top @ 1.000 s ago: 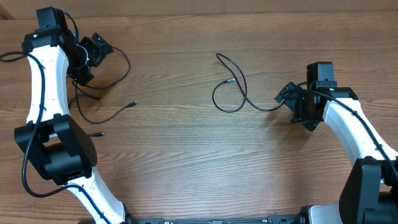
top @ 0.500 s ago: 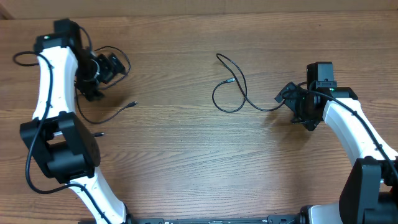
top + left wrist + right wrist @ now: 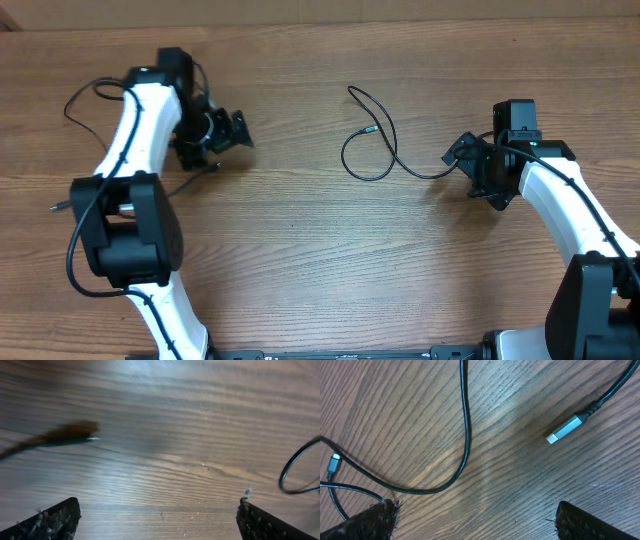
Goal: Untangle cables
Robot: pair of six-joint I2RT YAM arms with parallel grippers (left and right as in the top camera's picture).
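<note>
Right wrist view: the right fingers (image 3: pixel 370 522) were seen spread wide, with nothing held between them. Just beyond them, on the wooden table (image 3: pixel 520 485), a silver-tipped plug (image 3: pixel 565 430) of a black cable was noted lying free. A second strand (image 3: pixel 468 435) was curved past it to the left, with a small plug (image 3: pixel 334 462) at the frame edge.

Left wrist view: the left fingers (image 3: pixel 55 520) were likewise found released and empty. A blurred cable end (image 3: pixel 65 435) was recorded farther off, and part of a loop (image 3: pixel 281 476) at right.

Overhead: the looped cable (image 3: pixel 346 160) was located mid-table between the arms, one end close by the right fingers. A further strand (image 3: pixel 200 172) was seen beside the left arm (image 3: pixel 140 110).
</note>
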